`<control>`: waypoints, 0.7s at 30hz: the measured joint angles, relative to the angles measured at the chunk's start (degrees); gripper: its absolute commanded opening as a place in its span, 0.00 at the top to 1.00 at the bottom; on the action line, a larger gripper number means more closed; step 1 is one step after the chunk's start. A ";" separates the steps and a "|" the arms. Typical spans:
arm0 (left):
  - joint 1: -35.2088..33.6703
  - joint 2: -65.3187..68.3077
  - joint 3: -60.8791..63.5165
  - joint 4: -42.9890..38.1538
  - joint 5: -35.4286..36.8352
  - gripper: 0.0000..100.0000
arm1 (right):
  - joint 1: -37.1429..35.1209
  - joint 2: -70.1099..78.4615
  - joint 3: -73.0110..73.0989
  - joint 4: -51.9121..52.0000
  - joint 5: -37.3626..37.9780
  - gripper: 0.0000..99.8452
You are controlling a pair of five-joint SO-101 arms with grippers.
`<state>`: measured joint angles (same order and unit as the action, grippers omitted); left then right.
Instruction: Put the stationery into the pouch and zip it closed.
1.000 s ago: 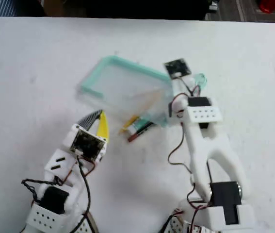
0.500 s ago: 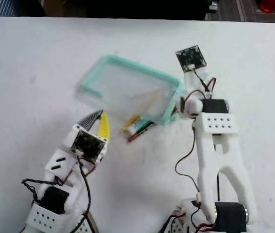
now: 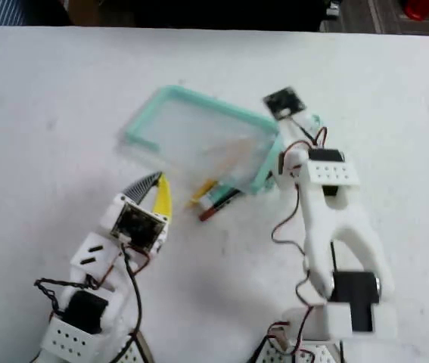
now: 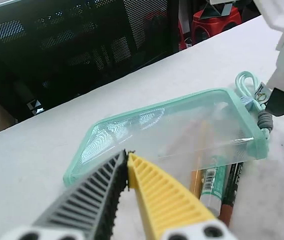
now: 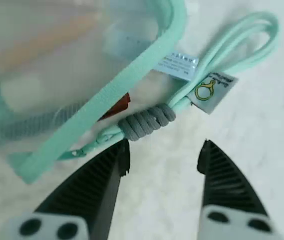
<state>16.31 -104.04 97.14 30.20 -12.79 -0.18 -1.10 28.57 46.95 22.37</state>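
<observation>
A clear pouch with a mint-green border (image 3: 199,136) (image 4: 177,132) lies tilted on the white table. Pens and a marker (image 3: 214,198) (image 4: 216,185) stick out of its near corner, partly inside. A mint cord loop with a grey knot (image 5: 147,122) hangs from the pouch corner. My right gripper (image 5: 164,160) stands open just short of that knot, at the pouch's right corner (image 3: 275,162). My left gripper (image 3: 153,185) (image 4: 126,162), grey and yellow fingers pressed together, is shut and empty, near the pouch's front edge.
The white table (image 3: 63,106) stretches wide around the pouch. Its far edge (image 3: 199,29) borders a dark area with a black mesh object (image 4: 81,45) and red things (image 4: 217,17) behind.
The right arm shifted right and back, then returned toward the pouch's right corner. The pouch did not turn. The left arm stayed still.
</observation>
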 measured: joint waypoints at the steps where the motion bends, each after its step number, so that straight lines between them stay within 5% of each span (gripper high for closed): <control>1: 0.00 0.00 0.00 0.00 0.00 0.98 | 0.00 2.20 -1.76 1.14 -3.16 0.80; 9: 0.00 0.00 0.00 0.00 0.00 0.98 | 0.62 14.33 -14.07 7.82 -22.33 0.77; 21: 0.00 0.00 0.00 0.00 0.00 0.98 | 0.97 16.09 -18.73 9.41 -33.49 0.77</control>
<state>16.31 -104.04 97.14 30.20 -12.79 0.79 14.99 9.85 56.35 -11.12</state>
